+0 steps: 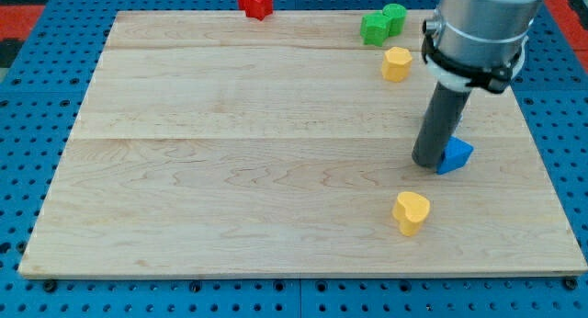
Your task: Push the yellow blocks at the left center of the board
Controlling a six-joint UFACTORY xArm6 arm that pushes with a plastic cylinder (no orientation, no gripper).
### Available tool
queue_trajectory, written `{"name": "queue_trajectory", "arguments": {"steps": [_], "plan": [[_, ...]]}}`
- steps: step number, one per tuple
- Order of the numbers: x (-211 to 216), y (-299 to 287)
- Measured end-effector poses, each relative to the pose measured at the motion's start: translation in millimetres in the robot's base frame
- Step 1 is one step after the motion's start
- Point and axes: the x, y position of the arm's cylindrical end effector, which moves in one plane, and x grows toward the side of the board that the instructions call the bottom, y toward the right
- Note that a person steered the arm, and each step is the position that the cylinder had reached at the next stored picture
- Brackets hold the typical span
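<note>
A: Where is my tip [428, 162]?

B: It has no jaws, only a rod, standing upright and touching the blue block [455, 155] at the view's right.

A: And the yellow blocks?

B: The yellow heart [411, 212] lies below it, the other yellow block [396, 63] above beside the green blocks [382, 24]. Both sit far right of the wooden board [230, 171], probably unpushed.

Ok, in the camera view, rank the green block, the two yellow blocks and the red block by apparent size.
1. lower yellow block
2. green block and upper yellow block: alike; nearness makes ranking unsure
3. red block, partly cut off.
</note>
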Motion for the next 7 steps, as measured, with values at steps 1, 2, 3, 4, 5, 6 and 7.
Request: {"name": "queue_trajectory", "arguments": {"steps": [1,2,3,4,5,6,7], "plan": [[9,39],[-27,43],[-38,49],[-24,68],[-35,120],[-98,161],[-144,161]]}}
